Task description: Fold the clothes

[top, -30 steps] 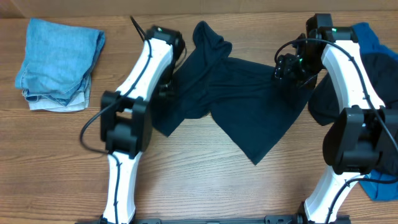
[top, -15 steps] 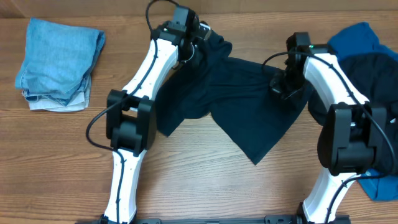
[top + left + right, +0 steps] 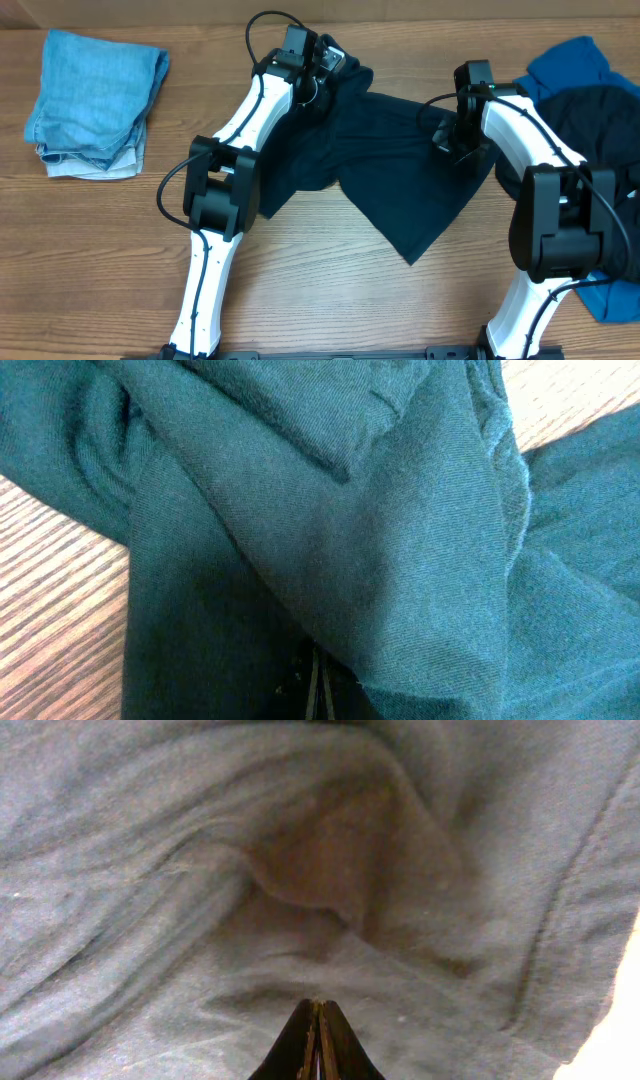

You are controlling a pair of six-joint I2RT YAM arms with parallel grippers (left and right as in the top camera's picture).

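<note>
- A stack of pale blue folded cloths (image 3: pixel 95 100) lies in the far left corner of the wooden surface (image 3: pixel 100 260).
- The left arm (image 3: pixel 225 180) reaches from the near edge toward the far edge, ending over the far left part of a dark shirt.
- The left fingers (image 3: pixel 315 685) are closed, their tips at a fold of this shirt, holding nothing.
- The dark shirt (image 3: pixel 400 180) lies crumpled and spread out at the middle of the surface, nearer the far edge. One pointed corner hangs toward the near edge, and bare wood shows on both sides of it.
- The right fingers (image 3: pixel 317 1038) are pressed together on the right part of the same shirt, with wrinkles gathering at their tips.
- The right arm (image 3: pixel 545 200) rises from the near edge beside the shirt's right side.
- A bright blue shirt (image 3: pixel 570 65) and another dark garment (image 3: pixel 595 115) lie heaped at the right edge, partly behind the right arm.
</note>
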